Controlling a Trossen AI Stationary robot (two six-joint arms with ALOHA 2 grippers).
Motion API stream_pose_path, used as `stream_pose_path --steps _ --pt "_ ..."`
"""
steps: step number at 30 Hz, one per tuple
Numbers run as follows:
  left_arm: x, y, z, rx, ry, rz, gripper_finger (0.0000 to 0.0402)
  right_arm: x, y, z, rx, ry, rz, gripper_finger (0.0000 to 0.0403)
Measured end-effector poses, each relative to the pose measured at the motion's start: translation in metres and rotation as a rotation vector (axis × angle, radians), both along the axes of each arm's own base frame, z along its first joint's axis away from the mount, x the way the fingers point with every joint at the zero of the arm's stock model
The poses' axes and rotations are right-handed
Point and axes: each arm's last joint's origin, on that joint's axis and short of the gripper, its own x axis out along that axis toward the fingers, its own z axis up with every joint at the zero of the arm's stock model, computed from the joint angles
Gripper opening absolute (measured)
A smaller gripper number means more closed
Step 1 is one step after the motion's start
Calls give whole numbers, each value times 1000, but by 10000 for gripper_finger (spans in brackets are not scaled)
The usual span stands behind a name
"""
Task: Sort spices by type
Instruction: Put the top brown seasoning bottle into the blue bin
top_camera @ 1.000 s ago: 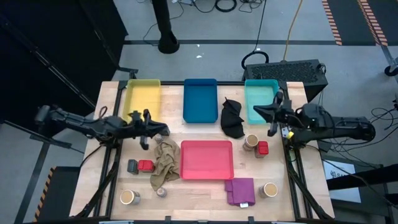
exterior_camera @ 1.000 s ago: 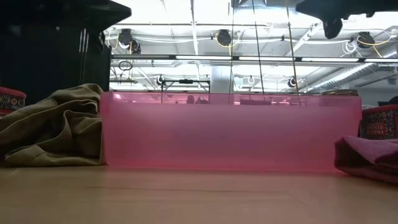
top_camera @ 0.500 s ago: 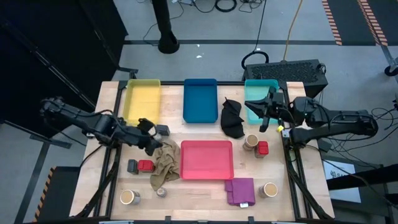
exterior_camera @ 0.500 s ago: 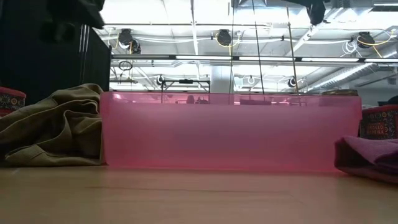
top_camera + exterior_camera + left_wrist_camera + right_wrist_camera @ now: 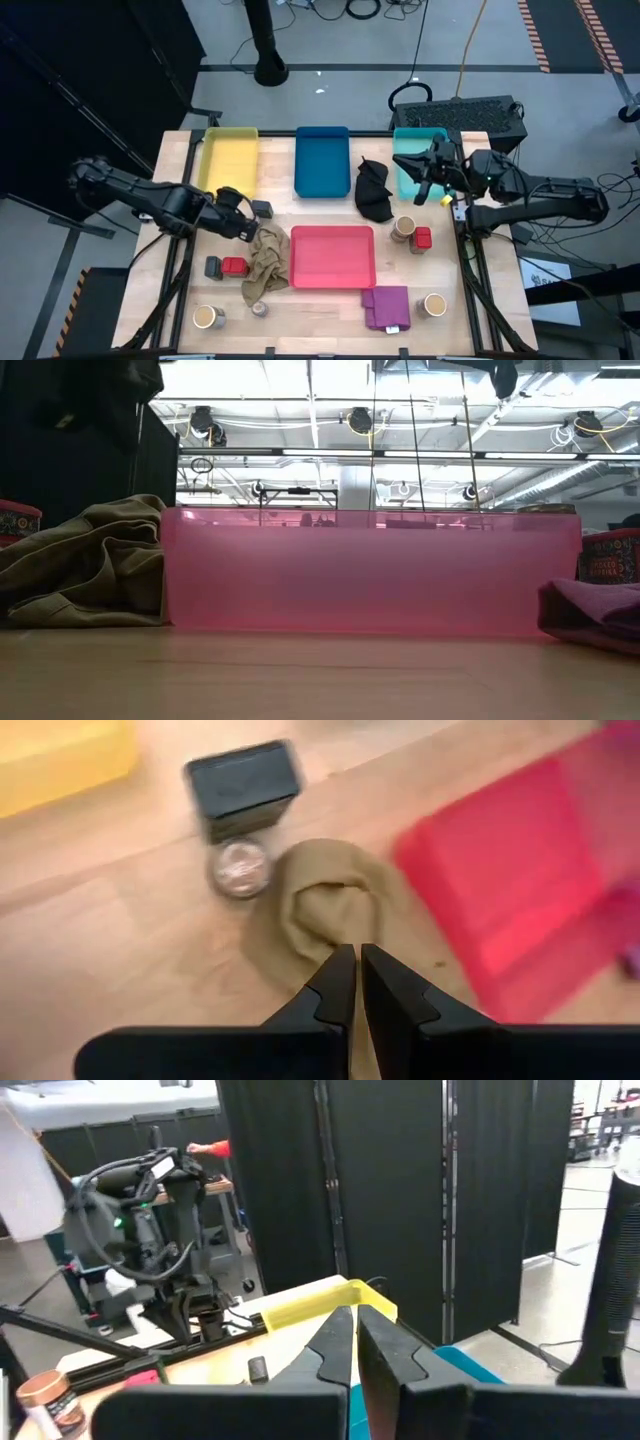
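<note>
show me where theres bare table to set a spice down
Bare wood lies between the yellow tray and blue tray, and along the near edge between the silver round tin and purple cloth. It is crowded around the beige cloth, where the shut left gripper hovers.

- High view looks straight down on the whole counter (image 5: pixel 180 300).
- Low view sits at counter height, close against the pink tray (image 5: pixel 370 570), also seen from above.
- Left wrist view looks down close on the beige cloth (image 5: pixel 330 920).
- Right wrist view faces level across to the yellow tray (image 5: pixel 310 1305).
</note>
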Motion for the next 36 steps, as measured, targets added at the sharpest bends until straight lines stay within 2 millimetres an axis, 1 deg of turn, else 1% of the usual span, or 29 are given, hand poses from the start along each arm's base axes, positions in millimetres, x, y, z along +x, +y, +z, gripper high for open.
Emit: stream_pose_path --steps 6,11,14,18,22,25,28,32,36 --pt "10 3 -18 15 139 123 29 -1 -5 0 7 -3 -29 0" --pt "20 0 -31 -34 235 69 37 -1 -6 0 6 -2 -38 0" --pt "24 -1 -36 -31 261 72 62 -1 -6 0 4 1 -39 0" --pt "28 0 -41 -16 290 79 116 -1 -6 -1 4 6 -36 0" --pt "31 7 -44 -10 304 119 173 -1 -6 -1 4 8 -36 0" --pt "33 13 -45 2 310 131 202 -1 -6 -1 4 8 -36 0" --pt "34 21 -45 22 308 130 215 -1 -6 -1 4 8 -36 0" --pt "36 32 -45 36 314 125 217 -1 -6 -1 4 13 -36 0" --pt "40 38 -47 30 283 114 217 -1 -6 -2 5 16 -36 0"
